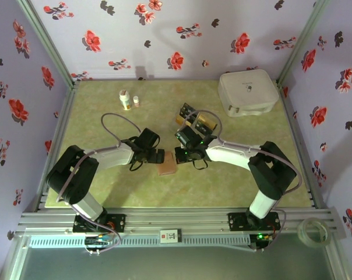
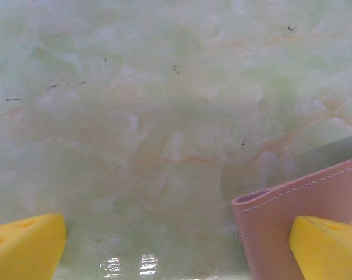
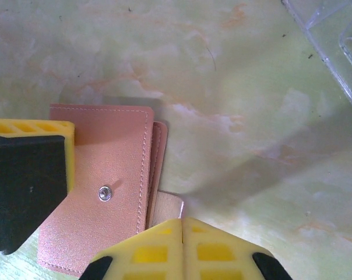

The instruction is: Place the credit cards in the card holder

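The reddish-brown card holder [image 1: 166, 167] lies flat on the table between my two grippers, its snap button [image 3: 105, 193] facing up. My right gripper [image 3: 182, 226] is shut, with the holder's thin side flap [image 3: 169, 204] just below its fingertips. My left gripper [image 2: 176, 251] stands wide open. One of its yellow fingers [image 2: 327, 248] is over the holder's edge [image 2: 281, 216], and the same finger [image 3: 30, 169] covers the holder's left part in the right wrist view. The black and gold credit cards [image 1: 197, 121] sit in a clear tray behind the right gripper [image 1: 180, 155].
A corner of the clear plastic tray [image 3: 333, 46] lies to the far right of the holder. A large white rounded case [image 1: 247, 92] stands at the back right. Two small bottles [image 1: 125, 99] stand at the back left. A tape roll [image 1: 312, 230] lies off the table, front right.
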{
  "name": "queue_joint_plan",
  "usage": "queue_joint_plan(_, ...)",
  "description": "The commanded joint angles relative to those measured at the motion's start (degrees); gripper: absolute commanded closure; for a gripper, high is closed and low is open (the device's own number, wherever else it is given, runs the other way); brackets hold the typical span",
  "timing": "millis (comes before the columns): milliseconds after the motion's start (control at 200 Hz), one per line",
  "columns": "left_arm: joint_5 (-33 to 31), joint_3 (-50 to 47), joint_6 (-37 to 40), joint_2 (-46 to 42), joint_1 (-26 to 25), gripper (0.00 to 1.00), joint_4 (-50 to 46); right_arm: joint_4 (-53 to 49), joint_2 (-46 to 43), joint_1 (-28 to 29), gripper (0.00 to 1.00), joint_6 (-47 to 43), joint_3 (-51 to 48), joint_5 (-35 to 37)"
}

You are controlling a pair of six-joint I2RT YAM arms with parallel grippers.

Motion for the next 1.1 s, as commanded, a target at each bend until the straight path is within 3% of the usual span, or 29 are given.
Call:
queue_joint_plan(0,-3.3,-2.1,-0.2,3.3,-0.3,0.00,-1.6,1.8,-0.7,-0.5,1.00,0.5,0.1,-2.1)
queue_joint_plan(330,-3.3,-2.6,-0.3,3.0,-0.3,0.00,-1.3,8.3,0.7,-0.4,1.00,5.0,0.0,-8.9)
queue_joint_plan(1095,-3.3,-3.1,-0.5,3.1,-0.4,0.00,-0.7,13.4,8.4,1.6,1.00,7.7,0.5,-11.0)
